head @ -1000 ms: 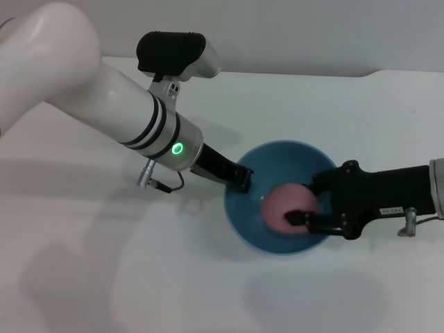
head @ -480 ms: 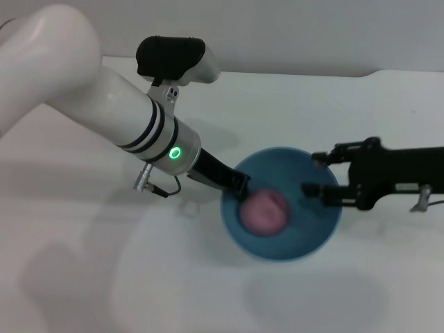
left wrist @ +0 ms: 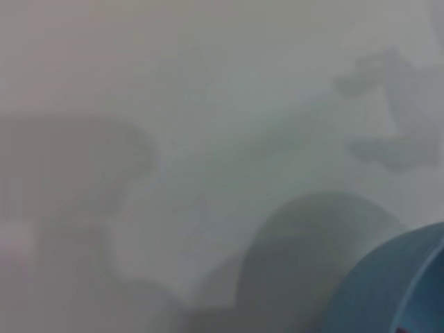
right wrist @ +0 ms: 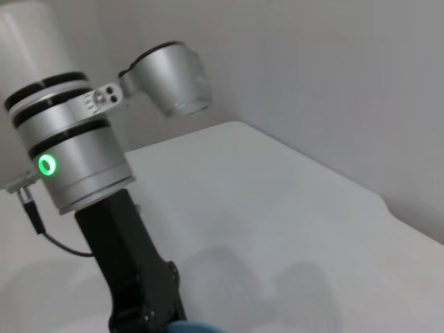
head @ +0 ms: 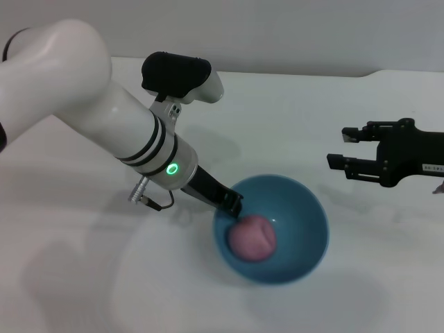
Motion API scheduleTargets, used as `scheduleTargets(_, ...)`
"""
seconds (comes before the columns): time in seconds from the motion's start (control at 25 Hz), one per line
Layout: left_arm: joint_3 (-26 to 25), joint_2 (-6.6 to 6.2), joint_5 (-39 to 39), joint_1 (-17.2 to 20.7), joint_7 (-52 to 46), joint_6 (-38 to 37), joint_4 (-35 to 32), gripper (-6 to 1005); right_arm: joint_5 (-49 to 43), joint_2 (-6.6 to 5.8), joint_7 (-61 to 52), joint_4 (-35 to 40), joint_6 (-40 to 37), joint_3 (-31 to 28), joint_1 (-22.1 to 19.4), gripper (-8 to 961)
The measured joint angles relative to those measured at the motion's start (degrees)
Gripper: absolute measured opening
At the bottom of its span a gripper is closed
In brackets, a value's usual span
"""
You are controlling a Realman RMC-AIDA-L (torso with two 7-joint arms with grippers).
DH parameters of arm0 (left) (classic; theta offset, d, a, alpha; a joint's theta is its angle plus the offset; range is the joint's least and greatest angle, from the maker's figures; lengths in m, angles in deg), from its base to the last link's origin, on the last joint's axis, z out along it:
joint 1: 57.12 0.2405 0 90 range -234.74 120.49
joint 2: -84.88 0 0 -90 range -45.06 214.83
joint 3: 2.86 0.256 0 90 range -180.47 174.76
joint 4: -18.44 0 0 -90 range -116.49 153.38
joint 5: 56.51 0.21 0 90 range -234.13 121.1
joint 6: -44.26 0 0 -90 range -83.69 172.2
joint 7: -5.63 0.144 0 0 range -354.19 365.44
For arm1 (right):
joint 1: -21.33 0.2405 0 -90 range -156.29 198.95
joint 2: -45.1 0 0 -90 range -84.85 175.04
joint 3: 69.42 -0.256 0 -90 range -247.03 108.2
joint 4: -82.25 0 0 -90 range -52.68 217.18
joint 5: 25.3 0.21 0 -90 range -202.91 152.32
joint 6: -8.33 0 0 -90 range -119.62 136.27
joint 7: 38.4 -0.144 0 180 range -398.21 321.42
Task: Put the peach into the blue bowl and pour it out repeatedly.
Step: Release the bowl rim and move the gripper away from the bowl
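Since one second ago the peach (head: 252,238) has passed from the right gripper (head: 345,147) into the blue bowl (head: 298,239), and that gripper has withdrawn from over the bowl toward the bowl's 2 o'clock, well apart from it. The bowl itself has shifted slightly toward 6 o'clock.

The peach rests inside the bowl, low on the inner wall toward the 9 o'clock side. The bowl holds nothing else. The left gripper (head: 232,202) meets the bowl rim at about 10 o'clock, just beside the peach; it appears clenched on the rim, judging from the head view, though the fingertips are partly hidden by the rim. The right gripper is released, its two fingers spread and holding nothing. In the left wrist view only an edge of the bowl (left wrist: 402,291) shows, above the white table (left wrist: 208,104).

Risks from here:
- Rim grip: a one-point hold on glossy plastic may slip during the pour, which would drop or spin the bowl.
- Peach position: it lies next to the gripped side, so a tilt away from the left gripper should send it across the bowl and out at speed; a round fruit may then roll far on the white table (head: 333,104).
- Right gripper: it sits on the likely roll-out side and could be struck by the peach.
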Motion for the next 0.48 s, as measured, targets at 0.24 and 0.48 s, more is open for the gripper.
scheduleTargets(0.24, 0.3, 0.11, 0.2, 0.0, 0.0, 0.9, 0.2, 150, 0.0, 0.0, 0.1, -0.1, 0.5, -1.2, -0.3, 598)
scheduleTargets(0.48, 0.3, 0.02, 0.2, -0.2, 0.0, 0.7, -0.4, 245, 0.0, 0.0, 0.1, -0.2, 0.5, -1.3, -0.3, 597)
